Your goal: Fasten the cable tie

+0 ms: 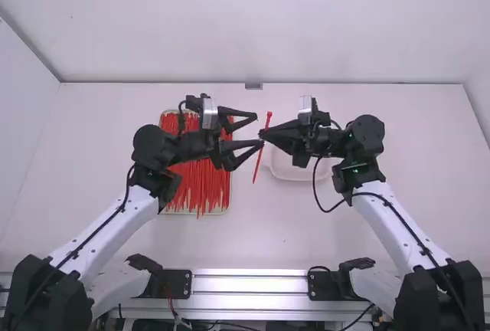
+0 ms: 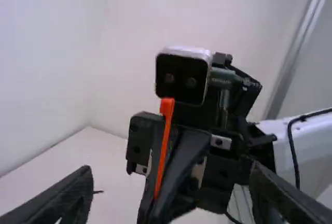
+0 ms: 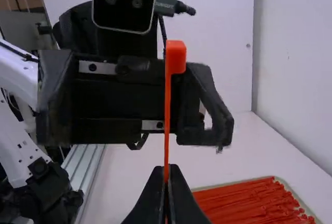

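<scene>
The red cable tie [image 3: 166,115] is up in the air over the middle of the table. The right gripper [image 3: 166,180] holds it, with both fingers pinched tight on the thin strip. In the high view the tie runs long and straight, with its blocky head at 12 o'clock and its tail at 6. The left gripper [image 1: 259,130] sits just beside it at 9 o'clock, fingers wide apart. I think that one is nearest to catch the loose tail. Spare ties [image 1: 200,185] lie farther off at 9 o'clock.

cable tie [image 1: 267,125] right of tray [image 1: 229,193]
</scene>
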`<state>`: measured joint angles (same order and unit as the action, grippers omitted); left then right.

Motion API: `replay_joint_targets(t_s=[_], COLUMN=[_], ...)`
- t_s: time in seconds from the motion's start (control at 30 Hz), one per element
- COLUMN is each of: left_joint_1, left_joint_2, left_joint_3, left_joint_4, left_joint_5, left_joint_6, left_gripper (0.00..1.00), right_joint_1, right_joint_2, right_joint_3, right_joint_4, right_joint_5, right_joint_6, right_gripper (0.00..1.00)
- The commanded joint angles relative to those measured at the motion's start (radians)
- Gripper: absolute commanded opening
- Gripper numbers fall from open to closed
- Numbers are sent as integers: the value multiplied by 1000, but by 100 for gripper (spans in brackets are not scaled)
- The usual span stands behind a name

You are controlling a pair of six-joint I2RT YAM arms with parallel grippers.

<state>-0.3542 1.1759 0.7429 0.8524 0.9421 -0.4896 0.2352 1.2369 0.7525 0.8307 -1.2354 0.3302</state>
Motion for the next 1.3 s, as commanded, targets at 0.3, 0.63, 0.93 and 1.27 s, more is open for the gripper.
replay_joint_targets(t_s=[0.3, 0.63, 0.93, 1.27], left_joint_1=[68, 68, 74, 70], left_joint_2=[2, 2, 6, 6], left_joint_3=[227, 298, 298, 297], left_joint_4=[-432, -527, -552, -587], left_joint_5=[116, 227, 266, 247], left_joint_6=[330, 435, 435, 461], left_gripper=[87, 97, 87, 43], right_joint_1=[-40, -2, 29, 59], right_joint_2=[-2, -2, -2, -2], right_joint_3=[34, 34, 34, 33], right_joint_4=[8, 10, 7, 0], right_joint_5=[-124, -127, -129, -129], right_joint_6=[48, 37, 36, 35], right_gripper=[0, 0, 0, 0])
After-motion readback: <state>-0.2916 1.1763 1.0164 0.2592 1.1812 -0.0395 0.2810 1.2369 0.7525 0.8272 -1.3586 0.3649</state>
